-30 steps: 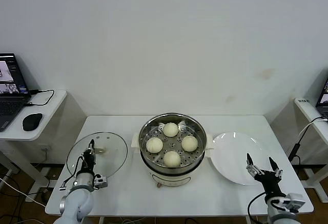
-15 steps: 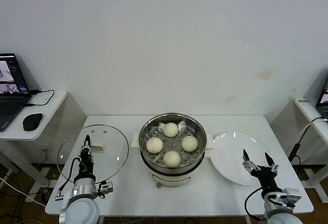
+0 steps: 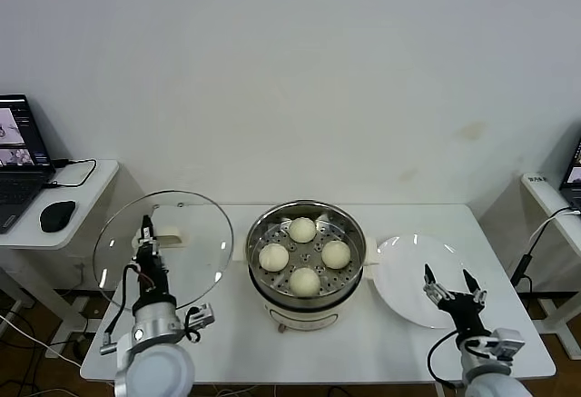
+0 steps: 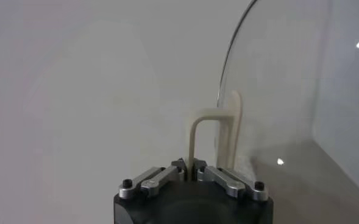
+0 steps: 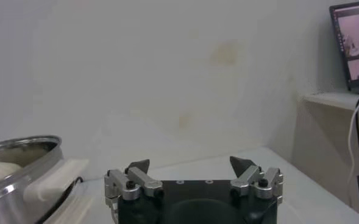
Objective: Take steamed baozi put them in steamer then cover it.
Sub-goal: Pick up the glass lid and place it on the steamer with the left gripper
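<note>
Glass cover [image 3: 163, 247] is off the counter [image 3: 227, 342], tilted up on edge at the left, well apart from the steamer [image 3: 306, 256]. Left tool [image 3: 146, 231] is pinched tight on the cover's cream handle [image 3: 168, 233]; the left wrist view shows the handle's bar [image 4: 219, 131] clamped between the fingers [image 4: 156, 178], the lid's rim curving away behind it. Steamer stands mid-counter, uncovered, with four baozi [image 3: 305, 281] inside: one far, one near, one left, one right, each apart from the others. White plate [image 3: 408, 274] lies just right of the steamer. Right tool [image 3: 453, 288] hovers over the near edge of the plate, fingers spread wide, holding nothing; right wrist view shows the gap between the fingertips [image 5: 138, 166] and the steamer's wall [image 5: 21, 176] off to one side.
</note>
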